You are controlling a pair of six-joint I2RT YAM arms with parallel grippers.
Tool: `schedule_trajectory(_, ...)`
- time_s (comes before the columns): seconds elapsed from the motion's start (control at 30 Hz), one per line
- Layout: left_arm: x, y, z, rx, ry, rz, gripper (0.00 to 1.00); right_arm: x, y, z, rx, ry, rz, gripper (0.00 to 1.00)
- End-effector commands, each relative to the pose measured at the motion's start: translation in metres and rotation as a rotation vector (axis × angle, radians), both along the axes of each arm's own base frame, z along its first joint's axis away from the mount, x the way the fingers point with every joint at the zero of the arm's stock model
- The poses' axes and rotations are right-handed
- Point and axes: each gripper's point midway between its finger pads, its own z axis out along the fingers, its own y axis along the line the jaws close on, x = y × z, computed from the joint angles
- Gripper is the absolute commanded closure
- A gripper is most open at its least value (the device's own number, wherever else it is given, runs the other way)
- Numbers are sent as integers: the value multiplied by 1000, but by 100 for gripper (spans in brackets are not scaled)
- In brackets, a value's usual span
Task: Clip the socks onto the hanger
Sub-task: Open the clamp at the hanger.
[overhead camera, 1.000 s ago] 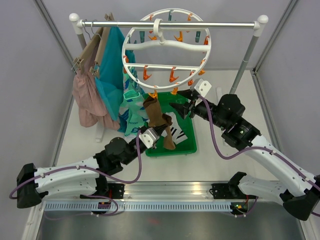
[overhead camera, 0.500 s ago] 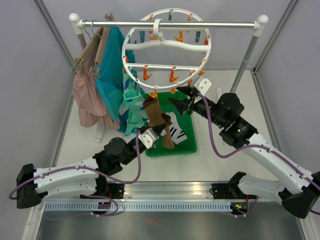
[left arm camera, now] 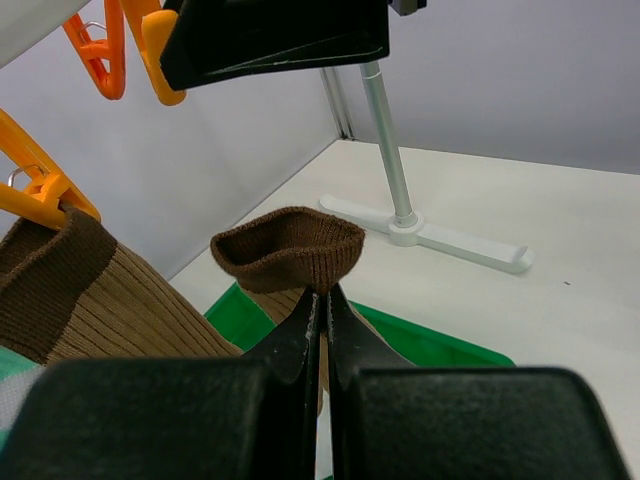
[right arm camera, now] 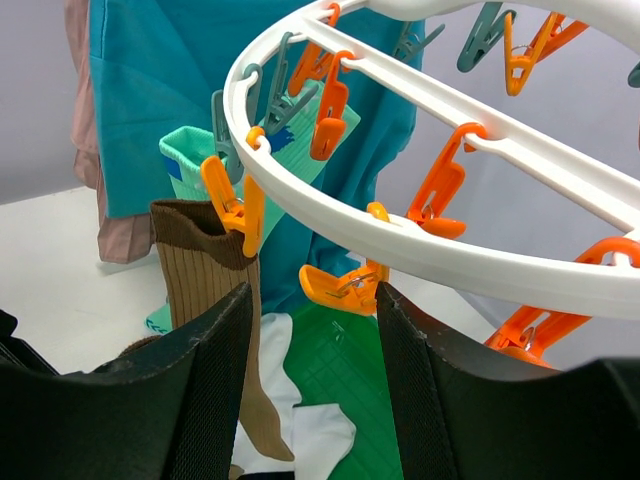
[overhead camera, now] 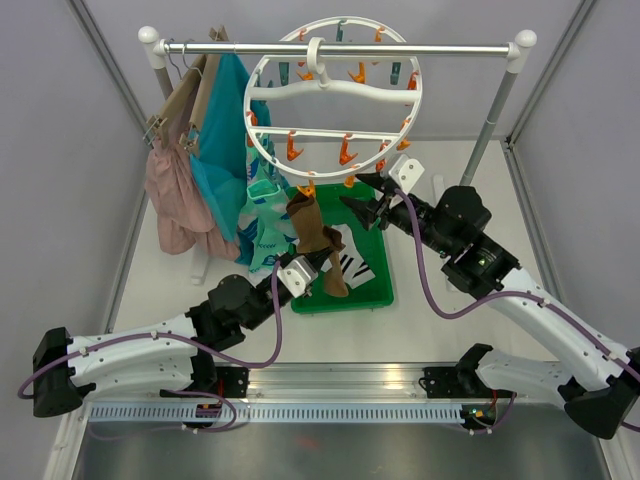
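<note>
So the big round white plastic ring hanger [overhead camera: 335, 95] with the orange and teal pegs hangs by its hook from the silver rail [overhead camera: 400, 48] at the back. A teal garment [overhead camera: 225, 150] and a pink one [overhead camera: 170, 195] hang on tan hangers to its left.

One ribbed brown sock [right arm camera: 205, 280] is already clipped by its cuff in an orange peg [right arm camera: 235, 205] on the near rim of the ring and dangles straight down over the green plastic tray [overhead camera: 375, 285]. A mint-teal patterned sock [right arm camera: 195, 160] is pegged just behind it, closer to the teal garment.

The left arm's fingers [left arm camera: 300, 335] are pressed together, pinching the cuff of a second brown sock [left arm camera: 290, 250]. They hold it up above the tray, right next to the clipped one, and the cuff mouth gapes open just above the fingertips.

The right arm's fingers [right arm camera: 200, 380] are spread apart with nothing gripped, up at the ring's lower rim. Another orange peg [right arm camera: 345, 285] hangs right in the gap between them; can't tell if either finger actually touches it.

Down in the tray there's a white sock with dark stripes [overhead camera: 355, 268], partly hidden behind the brown ones. The tray sits on the white counter [overhead camera: 440, 320], under the ring.
</note>
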Motion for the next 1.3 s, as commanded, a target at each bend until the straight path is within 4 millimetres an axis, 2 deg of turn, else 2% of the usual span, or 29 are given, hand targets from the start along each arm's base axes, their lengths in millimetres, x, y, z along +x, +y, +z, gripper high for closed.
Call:
schedule_trajectory(0.0,1,5,7,0,-31,19,98,-7,-7,21,8,-53,3,41)
schedule_trajectory(0.6,1,3,6,2,-28,15,98,-12,-21,15,-24,-64,-28,42)
schedule_trajectory(0.63,1,4,6,2,-27,17,98,-12,-21,8,-44,-45,-28,42)
schedule_trajectory(0.7,0,5,6,2,-27,17,98,-12,-21,8,-43,-46,-31,42)
schedule_trajectory(1.13,1,6,5,4,-30,21,98,0,-6,9,-60,-47,-8,42)
schedule_trajectory(1.17,0,6,6,3,-31,21,98,1,-5,17,-42,-72,-10,42)
schedule_trajectory(1.27,1,6,5,5,-31,24,98,3,-2,20,-40,-80,-8,42)
